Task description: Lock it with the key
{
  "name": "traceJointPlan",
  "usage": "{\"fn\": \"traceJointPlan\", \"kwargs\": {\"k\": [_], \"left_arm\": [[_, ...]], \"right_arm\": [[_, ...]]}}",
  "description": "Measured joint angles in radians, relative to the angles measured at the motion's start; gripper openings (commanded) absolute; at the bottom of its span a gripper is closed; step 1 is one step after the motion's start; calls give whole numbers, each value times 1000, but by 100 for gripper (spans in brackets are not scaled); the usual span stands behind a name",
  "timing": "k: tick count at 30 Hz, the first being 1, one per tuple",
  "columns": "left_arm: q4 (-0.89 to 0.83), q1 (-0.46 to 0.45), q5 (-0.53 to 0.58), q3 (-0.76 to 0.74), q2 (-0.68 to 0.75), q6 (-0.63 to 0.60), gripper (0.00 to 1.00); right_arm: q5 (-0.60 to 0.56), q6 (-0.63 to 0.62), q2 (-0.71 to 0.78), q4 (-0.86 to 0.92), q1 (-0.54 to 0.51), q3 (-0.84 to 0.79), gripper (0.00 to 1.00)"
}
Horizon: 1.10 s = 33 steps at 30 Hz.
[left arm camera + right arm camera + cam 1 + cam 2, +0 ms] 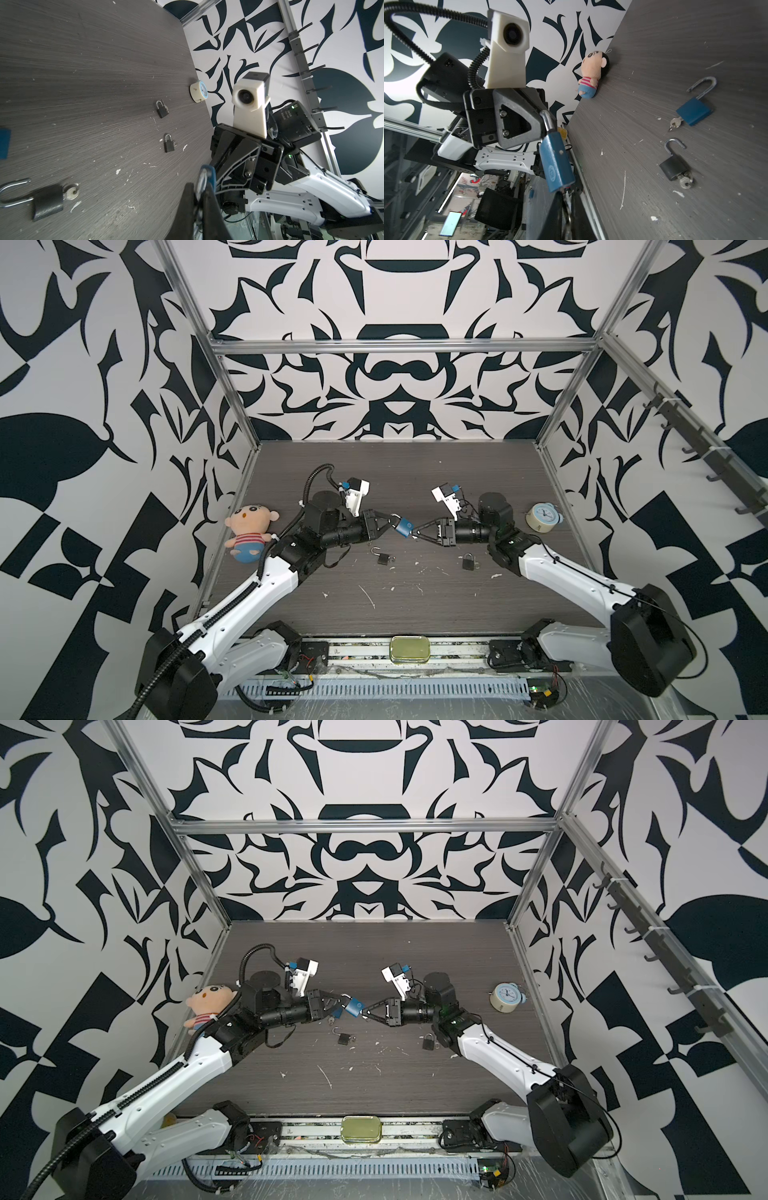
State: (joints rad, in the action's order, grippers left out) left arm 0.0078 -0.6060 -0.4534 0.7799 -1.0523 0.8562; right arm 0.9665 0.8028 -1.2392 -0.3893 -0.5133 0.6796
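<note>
The blue padlock (404, 526) is hanging clear of the counter (415, 472), above and just beyond the open black padlock (380, 558). The left jaws are pinching its steel shackle (547, 122). The right jaws are pressing together at the body's underside, on what appears to be the key (566, 189), mostly hidden between them. Whether the shackle is seated is not showing. The blue padlock is looking rigid and dense for its size, its painted faces probably slick. Hanging from a round shackle, it is likely to pivot under any twist. The key seems thin and light, best taken flat across its bow, with the body braced.
</note>
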Motion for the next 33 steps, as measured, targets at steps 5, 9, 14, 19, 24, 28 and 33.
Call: {"fn": "traceJointPlan", "kwargs": {"k": [5,9,14,19,24,28,33], "left_arm": [[-13,8,5,0,11,4,0],[-23,21,-1,0,29,4,0],[-37,46,-34,0,55,4,0],[-37,95,-47,0,82,4,0],[-31,145,-17,0,106,3,0],[-38,145,-19,0,106,-2,0],[-63,145,-43,6,71,-32,0]], "right_arm": [[11,6,8,-16,-5,-3,0],[6,11,12,-49,-7,-12,0],[-4,18,23,-81,-18,-23,0],[-14,31,29,-85,-17,-32,0],[-25,34,30,-31,3,-69,0],[-45,32,43,16,30,-79,0],[-108,3,127,135,92,-82,0]]}}
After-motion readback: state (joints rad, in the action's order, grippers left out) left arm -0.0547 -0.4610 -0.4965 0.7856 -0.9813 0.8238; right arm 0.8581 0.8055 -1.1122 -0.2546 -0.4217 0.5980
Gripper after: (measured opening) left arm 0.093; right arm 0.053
